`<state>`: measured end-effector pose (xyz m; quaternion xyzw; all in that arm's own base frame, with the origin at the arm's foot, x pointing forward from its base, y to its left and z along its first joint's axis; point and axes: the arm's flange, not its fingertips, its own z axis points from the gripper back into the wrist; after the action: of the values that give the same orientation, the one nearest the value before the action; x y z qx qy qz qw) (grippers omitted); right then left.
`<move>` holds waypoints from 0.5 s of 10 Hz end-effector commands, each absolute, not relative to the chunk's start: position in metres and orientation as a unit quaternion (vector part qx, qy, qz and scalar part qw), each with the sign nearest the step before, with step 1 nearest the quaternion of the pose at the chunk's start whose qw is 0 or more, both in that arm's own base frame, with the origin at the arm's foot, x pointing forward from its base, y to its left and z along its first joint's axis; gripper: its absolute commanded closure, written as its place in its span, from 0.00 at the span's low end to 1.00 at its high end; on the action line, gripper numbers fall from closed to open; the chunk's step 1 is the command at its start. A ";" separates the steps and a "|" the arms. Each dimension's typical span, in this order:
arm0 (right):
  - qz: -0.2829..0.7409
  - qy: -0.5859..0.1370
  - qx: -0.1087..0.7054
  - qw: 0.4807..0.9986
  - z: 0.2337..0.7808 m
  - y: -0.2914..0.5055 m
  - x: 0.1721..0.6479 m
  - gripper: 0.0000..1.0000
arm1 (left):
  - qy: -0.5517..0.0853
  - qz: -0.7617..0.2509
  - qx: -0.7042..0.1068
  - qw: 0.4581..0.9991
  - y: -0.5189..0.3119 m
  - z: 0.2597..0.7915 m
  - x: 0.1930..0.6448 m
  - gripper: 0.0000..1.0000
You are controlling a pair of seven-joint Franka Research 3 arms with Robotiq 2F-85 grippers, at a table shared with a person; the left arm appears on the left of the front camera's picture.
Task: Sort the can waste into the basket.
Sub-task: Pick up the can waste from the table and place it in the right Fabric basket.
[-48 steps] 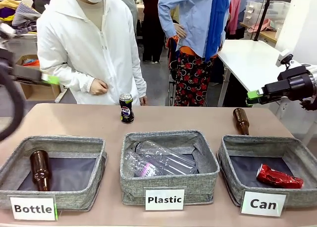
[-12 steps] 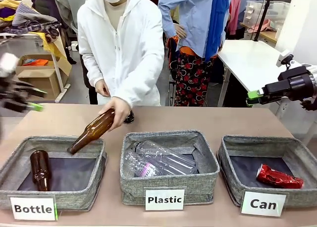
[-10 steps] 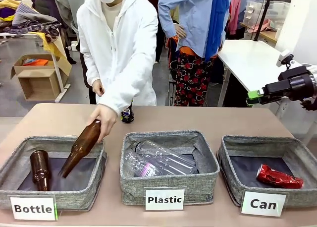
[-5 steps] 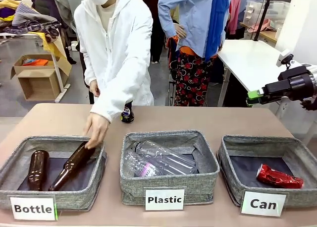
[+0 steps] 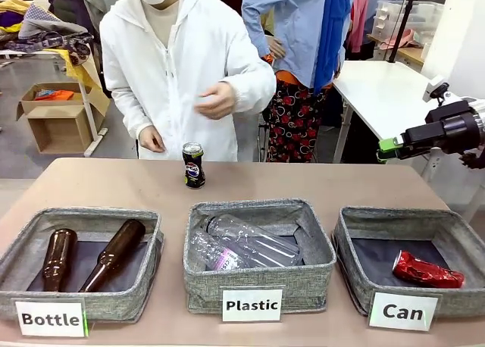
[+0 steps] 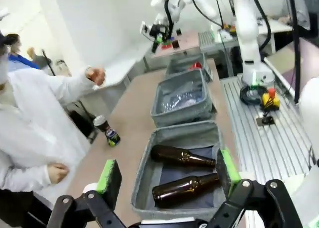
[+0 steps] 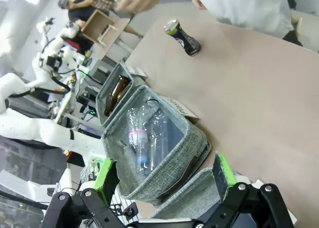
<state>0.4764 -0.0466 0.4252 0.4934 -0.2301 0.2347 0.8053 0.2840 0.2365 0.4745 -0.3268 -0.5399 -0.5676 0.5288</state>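
Observation:
A black-and-blue can (image 5: pixel 193 166) stands upright at the table's far middle, in front of the person; it also shows as the can (image 6: pixel 106 131) and the can (image 7: pixel 182 38). A red crushed can (image 5: pixel 427 271) lies inside the grey basket (image 5: pixel 402 214) labelled "Can" at the front right. My right gripper (image 5: pixel 388 148) hangs open and empty above the table's far right edge, well clear of both cans. Its fingers spread wide in the right wrist view (image 7: pixel 164 172). My left gripper (image 6: pixel 168 168) is open and empty, high over the left end of the table.
The "Bottle" bin (image 5: pixel 83 214) at the front left holds two brown glass bottles. The middle "Plastic" bin (image 5: pixel 258 207) holds clear plastic bottles. The person's one hand (image 5: pixel 216 101) is raised at chest height, the other hand (image 5: pixel 151 139) hangs near the table's far edge.
The person laid the second brown bottle into the "Bottle" bin, let go and drew the hand back up. The right gripper has stayed still.

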 end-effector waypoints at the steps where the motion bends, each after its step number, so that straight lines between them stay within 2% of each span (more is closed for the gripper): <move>1: 0.238 -0.230 0.492 0.805 0.429 -0.046 0.476 0.00 | -0.473 -0.615 -0.317 0.545 0.161 0.495 0.347 0.00; 4: 0.238 -0.230 0.492 0.805 0.429 -0.046 0.476 0.00 | -0.418 -0.655 -0.311 0.547 0.044 0.467 0.469 0.00; 5: 0.238 -0.230 0.492 0.805 0.429 -0.046 0.476 0.00 | -0.411 -0.667 -0.310 0.539 0.009 0.450 0.496 0.00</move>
<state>0.4764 -0.0458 0.4252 0.4935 -0.2297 0.2354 0.8052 0.4654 0.0041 0.4588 -0.3084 -0.4167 -0.6651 0.5375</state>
